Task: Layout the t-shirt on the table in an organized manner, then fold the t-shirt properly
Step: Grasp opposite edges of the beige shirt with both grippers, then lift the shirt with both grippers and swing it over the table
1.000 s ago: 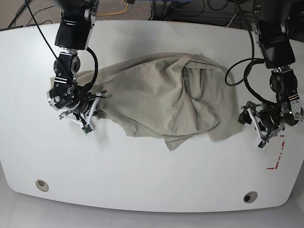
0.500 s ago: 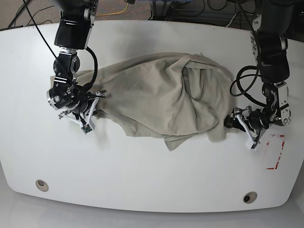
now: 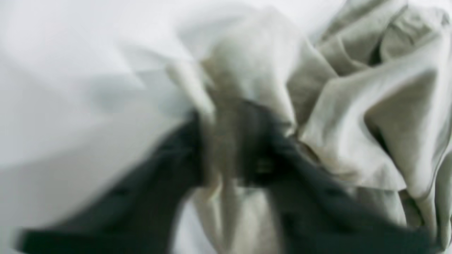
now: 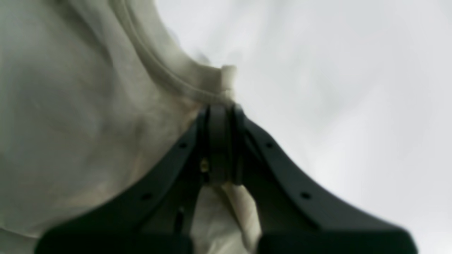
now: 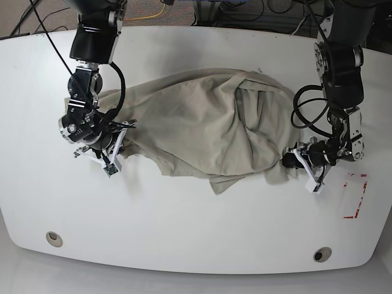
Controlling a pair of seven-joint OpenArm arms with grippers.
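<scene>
Currently I am working both tools at opposite ends of the crumpled beige cotton t-shirt (image 5: 208,128), bunched mid-way on the glossy white desk (image 5: 184,226). My right tool (image 4: 219,116) is clamping the ribbed hem just ahead of it; my left tool (image 3: 226,141) is pinching a fabric fold, though blurred. Holding both edges, I judge, is letting me stretch it flat.

Two black-cased arms with silver-grey joints, black cables looping beside each forearm. White brackets round the left gripper (image 5: 294,160) and right gripper (image 5: 117,136). Matte black tapering fingers (image 4: 282,169), small screw holes along them.
</scene>
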